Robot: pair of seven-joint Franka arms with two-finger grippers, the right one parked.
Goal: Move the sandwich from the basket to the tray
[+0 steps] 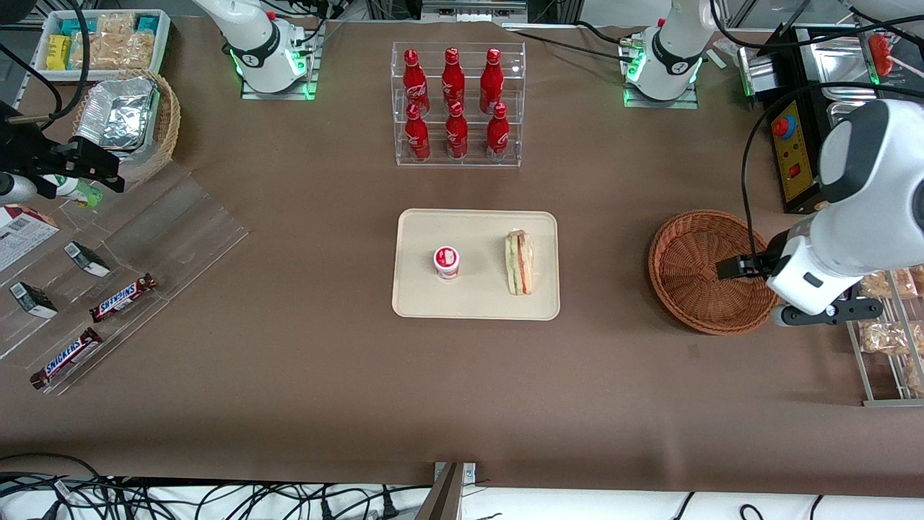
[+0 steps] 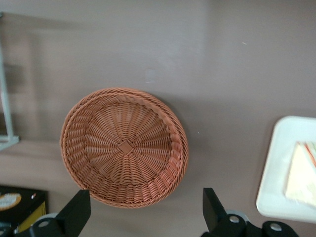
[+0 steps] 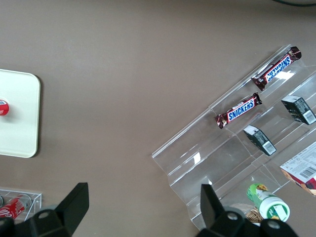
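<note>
Looks basically done: sandwich [image 1: 519, 262] lying on the tray [image 1: 476, 303] beside a small red-lidded cup [image 1: 446, 261], basket [image 1: 696, 271] empty. Gripper [image 1: 729, 269] hanging over the basket with jaws spread wide, holding nothing. Only real risk from here: clipping the basket rim on the way out and dragging it across the surface, or swinging low enough to bump that cup.
</note>
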